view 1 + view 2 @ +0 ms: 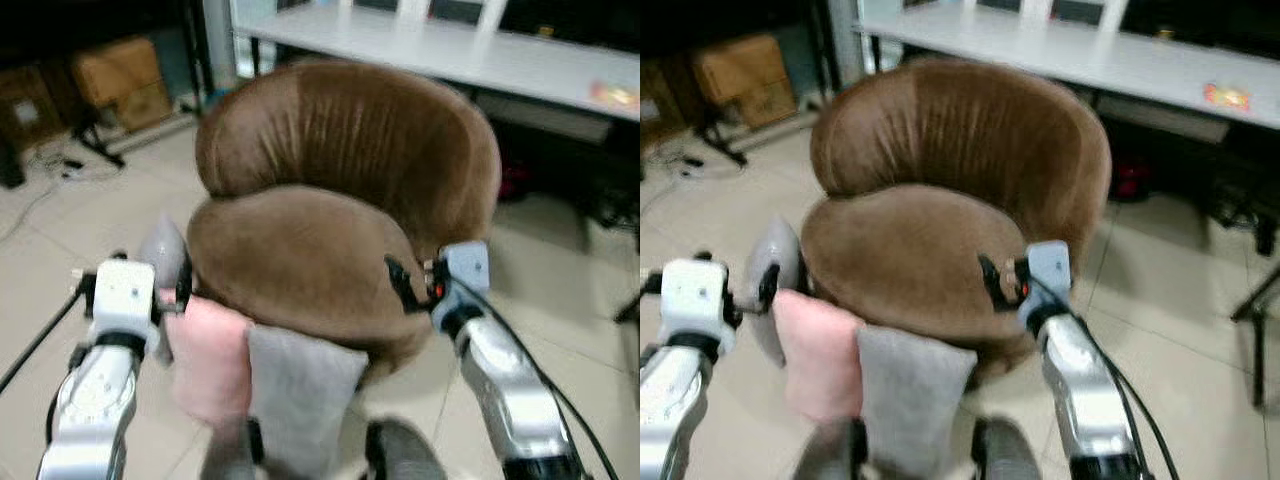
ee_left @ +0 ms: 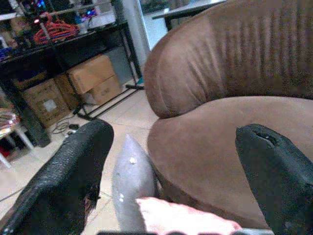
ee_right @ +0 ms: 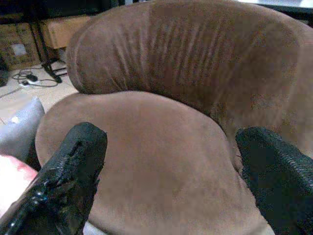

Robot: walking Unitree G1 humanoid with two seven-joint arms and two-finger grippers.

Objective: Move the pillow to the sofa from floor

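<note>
Here both arms raised, left tool and right tool spread, flanking pillow before sofa.

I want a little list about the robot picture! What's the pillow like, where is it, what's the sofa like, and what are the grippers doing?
pillow: soft pink and grey pillow, off the floor between the two arms
sofa: round brown velvety sofa, directly ahead, seat bare
left gripper: left gripper open, at the pillow's pink end
right gripper: right gripper open, over the sofa seat
behind: white table
</note>
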